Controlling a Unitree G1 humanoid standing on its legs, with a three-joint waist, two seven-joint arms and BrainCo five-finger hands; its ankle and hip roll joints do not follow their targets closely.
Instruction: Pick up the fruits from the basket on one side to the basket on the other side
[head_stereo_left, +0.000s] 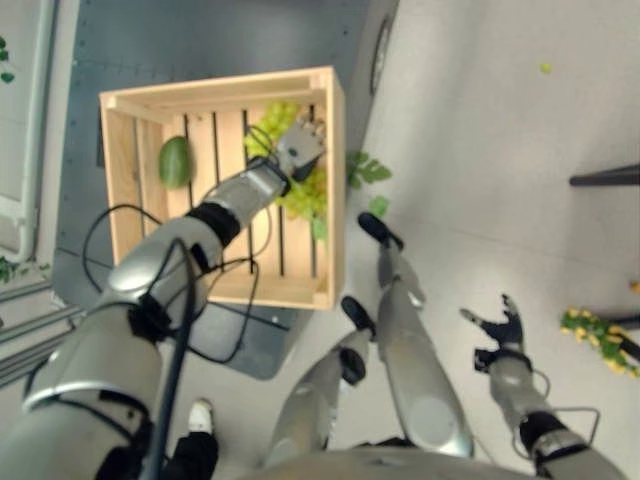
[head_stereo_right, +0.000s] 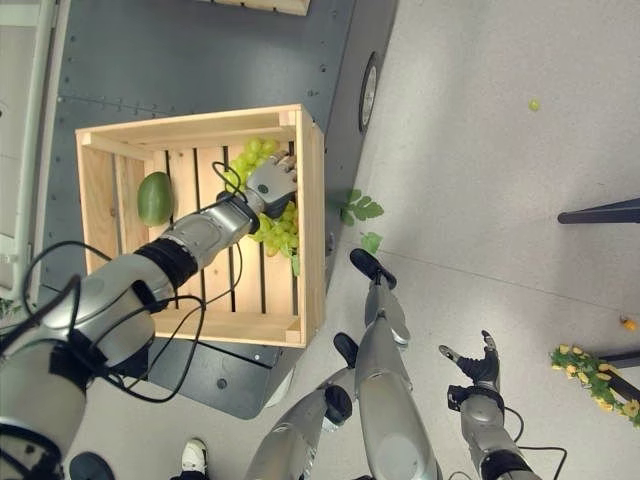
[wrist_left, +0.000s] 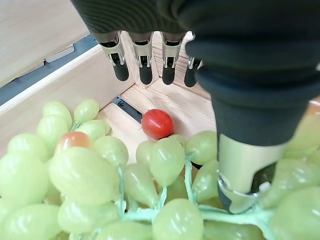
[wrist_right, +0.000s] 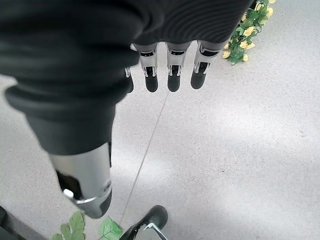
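Observation:
A wooden crate (head_stereo_left: 335, 150) stands on a dark grey wheeled platform at my left. A bunch of green grapes (wrist_left: 85, 175) lies against its right wall, and a green oval fruit (head_stereo_left: 175, 162) lies near its left wall. A small red tomato (wrist_left: 157, 123) rests on the slats just past the grapes. My left hand (head_stereo_left: 298, 148) hovers over the grapes with its fingers (wrist_left: 145, 67) straight and its thumb (wrist_left: 240, 175) down among the grapes at their stem; nothing is gripped. My right hand (head_stereo_left: 503, 330) hangs open over the bare floor at the lower right, holding nothing.
Green leaves (head_stereo_left: 365, 170) lie on the floor just right of the crate. A sprig of yellow flowers (head_stereo_left: 600, 335) lies beyond my right hand. A loose grape (head_stereo_left: 545, 68) sits far right. A dark bar (head_stereo_left: 605, 178) juts in from the right edge. A person's white shoe (head_stereo_left: 202, 415) shows below the crate.

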